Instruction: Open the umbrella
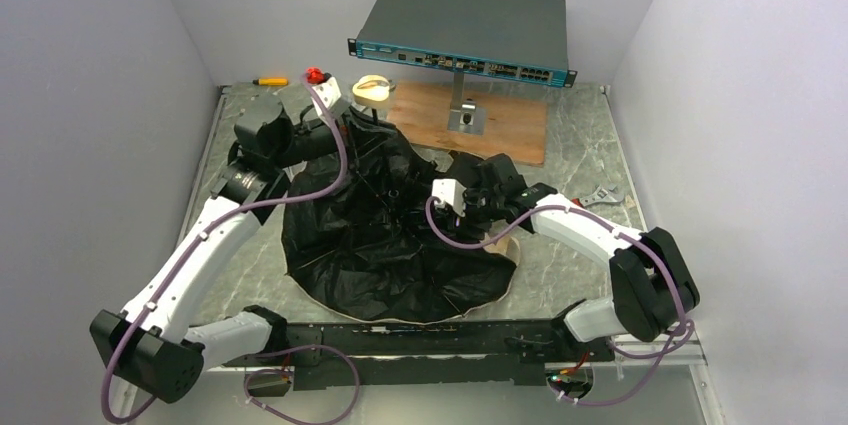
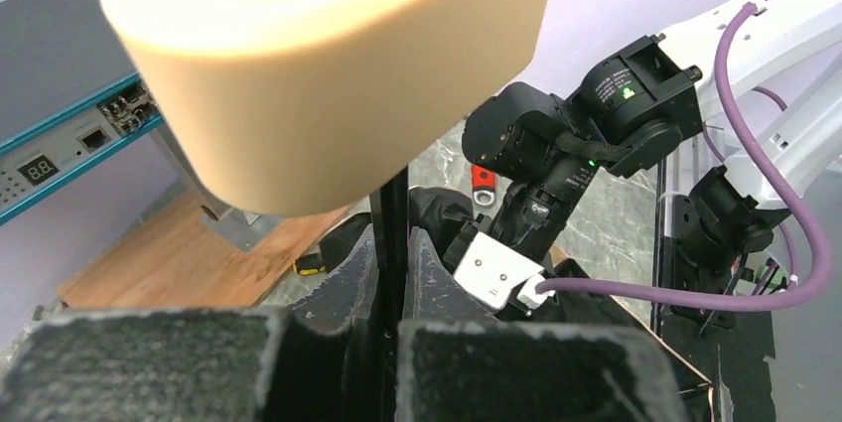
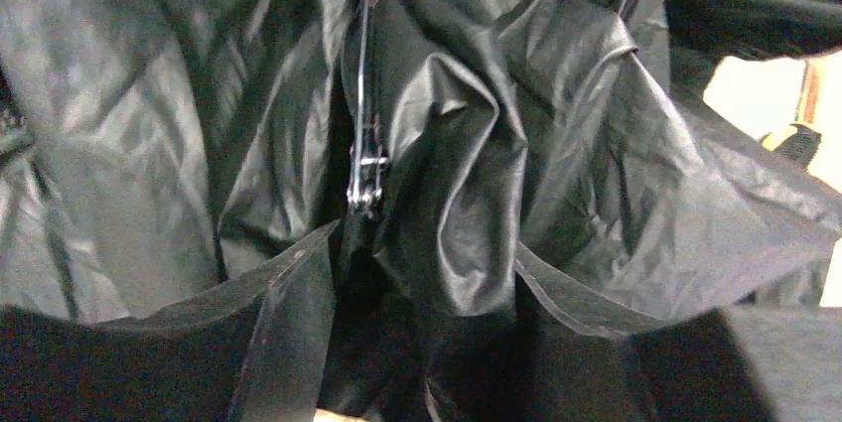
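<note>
The umbrella (image 1: 385,235) lies half spread on the table, black lining up, with a cream edge showing along its near rim. Its cream handle (image 1: 372,90) points up; in the left wrist view the handle (image 2: 328,65) looms close. My left gripper (image 1: 350,110) is shut on the thin black shaft (image 2: 394,204) just below the handle, gripper (image 2: 395,248). My right gripper (image 1: 465,210) hovers over the canopy's right side. Its jaws stand apart in the right wrist view, gripper (image 3: 427,278), with a fold of black fabric (image 3: 457,174) and a metal rib (image 3: 365,159) between them.
A dark-grey network switch (image 1: 460,25) stands on a post over a wooden board (image 1: 505,125) at the back. A yellow screwdriver (image 1: 268,81) and a small red object (image 1: 317,75) lie at the back left. A wrench (image 1: 600,197) lies to the right.
</note>
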You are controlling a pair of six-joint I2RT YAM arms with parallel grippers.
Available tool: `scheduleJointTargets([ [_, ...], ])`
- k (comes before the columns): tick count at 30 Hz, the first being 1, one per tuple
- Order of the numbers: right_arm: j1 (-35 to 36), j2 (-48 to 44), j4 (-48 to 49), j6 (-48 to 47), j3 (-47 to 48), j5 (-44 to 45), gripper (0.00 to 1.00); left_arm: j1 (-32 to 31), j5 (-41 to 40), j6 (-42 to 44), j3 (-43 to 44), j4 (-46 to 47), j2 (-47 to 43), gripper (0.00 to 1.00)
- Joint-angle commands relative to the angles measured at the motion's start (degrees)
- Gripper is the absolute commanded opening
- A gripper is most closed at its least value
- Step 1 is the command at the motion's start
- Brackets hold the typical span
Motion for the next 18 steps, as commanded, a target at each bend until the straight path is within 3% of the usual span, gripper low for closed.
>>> scheduleJointTargets([
  [1, -0.8, -0.7, -10.3, -6.8, -1.5, 2.1, 0.58, 2.1, 3.0, 1.9, 3.2, 2.0, -3.9, 0.00],
  [4, -2.2, -0.5, -15.9, -9.1, -0.4, 1.5, 0.65, 1.9, 5.3, 1.9, 2.0, 3.5, -3.8, 0.00],
  [6, -2.9, -1.8, -18.3, -7.9, 2.4, -1.0, 0.76, 1.3, 6.9, 1.9, 0.8, 4.3, -3.2, 0.00],
  [9, -3.0, -5.6, -17.3, -0.1, 9.0, -6.8, 0.86, -0.5, 6.5, 5.2, -2.0, 5.6, -2.7, 0.00],
  [12, -2.8, -8.2, -13.7, 7.9, 13.4, -12.5, 0.88, -2.0, 6.2, 5.9, -3.3, 7.3, -1.8, 0.00],
  [15, -2.4, -10.3, -7.5, 13.9, 14.4, -15.1, 0.86, -2.8, 6.1, 5.6, -2.3, 7.6, -0.5, 0.00],
  [16, -2.2, -10.6, -5.3, 14.6, 14.1, -15.2, 0.79, -2.9, 6.2, 5.5, -1.9, 7.8, -0.1, 0.00],
  [18, -1.1, -10.3, -1.6, 15.4, 13.4, -14.1, 0.57, -3.0, 6.4, 4.8, -1.3, 8.5, 0.6, 0.00],
])
